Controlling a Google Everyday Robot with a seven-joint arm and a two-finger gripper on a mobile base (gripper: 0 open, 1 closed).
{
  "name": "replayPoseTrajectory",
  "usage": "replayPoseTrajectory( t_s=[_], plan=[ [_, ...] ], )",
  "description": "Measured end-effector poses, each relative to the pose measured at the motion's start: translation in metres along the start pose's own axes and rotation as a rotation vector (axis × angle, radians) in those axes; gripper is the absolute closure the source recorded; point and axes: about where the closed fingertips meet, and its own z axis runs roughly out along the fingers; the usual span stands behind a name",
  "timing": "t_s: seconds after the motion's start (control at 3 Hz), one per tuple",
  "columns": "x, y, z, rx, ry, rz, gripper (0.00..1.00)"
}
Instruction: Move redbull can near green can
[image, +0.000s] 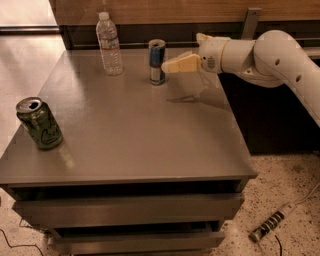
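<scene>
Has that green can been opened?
Opened: the stout dark-green metal can shows a dark hole on top. The claw is beside the slim blue-and-silver can.

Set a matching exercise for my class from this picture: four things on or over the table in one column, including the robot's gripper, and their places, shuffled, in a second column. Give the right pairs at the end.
Things
1. stout dark-green metal can
2. clear plastic water bottle
3. slim blue-and-silver metal can
4. cream gripper

Places
A. over the back right part of the grey table, reaching in from the right
B. at the back, furthest left of the things there
C. front left corner
D. at the back, between the bottle and the gripper

Pairs: 1-C, 2-B, 3-D, 4-A
</scene>
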Motion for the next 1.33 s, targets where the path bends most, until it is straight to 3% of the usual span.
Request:
replayPoseTrajectory(
  t_s=[0.67, 1.33],
  plan=[
    [0.016, -0.002, 0.039, -0.041, -0.079, 0.059, 0.0],
    [0.018, 0.005, 0.063, -0.072, -0.121, 0.067, 0.0]
  ],
)
